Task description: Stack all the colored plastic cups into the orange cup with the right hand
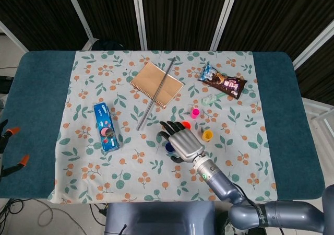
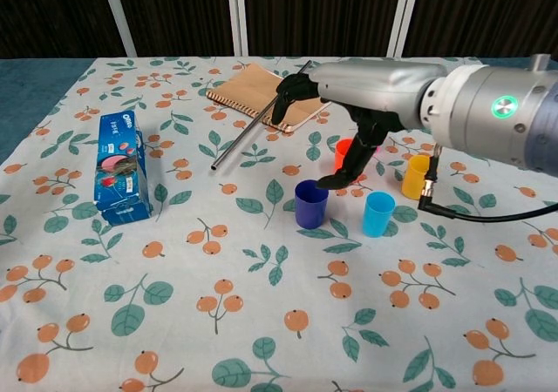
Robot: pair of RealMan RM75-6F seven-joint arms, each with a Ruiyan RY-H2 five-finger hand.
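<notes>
5 cups stand upright, mouths up, unstacked, mid-worktop [image 2: 261, 340]. Right hand [image 1: 181, 140] empty, fingers spread, above blue cup [image 2: 311, 204], beside orange cup [image 2: 343, 152]. Advice: descend straight, pinch blue cup rim, keep axis vertical, avoid knocking cyan cup [image 2: 378, 213]. Left hand open at far left.

Worktop [image 1: 36, 99] with teal surface, covered across its middle by a floral cloth [image 1: 125, 177] of leaves and orange berries. On the cloth: a blue biscuit box [image 1: 106, 126] at left; a brown notebook [image 1: 156, 84] with a metal rod [image 1: 156, 93] laid diagonally across it; a dark snack packet [image 1: 222, 81] at upper right, a pale green brush [image 1: 213, 98] just beside it. Five cups stand upright near centre: orange cup [image 2: 343, 152], pink cup [image 1: 195, 113], yellow cup [image 1: 207, 136], dark blue cup [image 2: 310, 204], light blue cup [image 2: 378, 213].
</notes>
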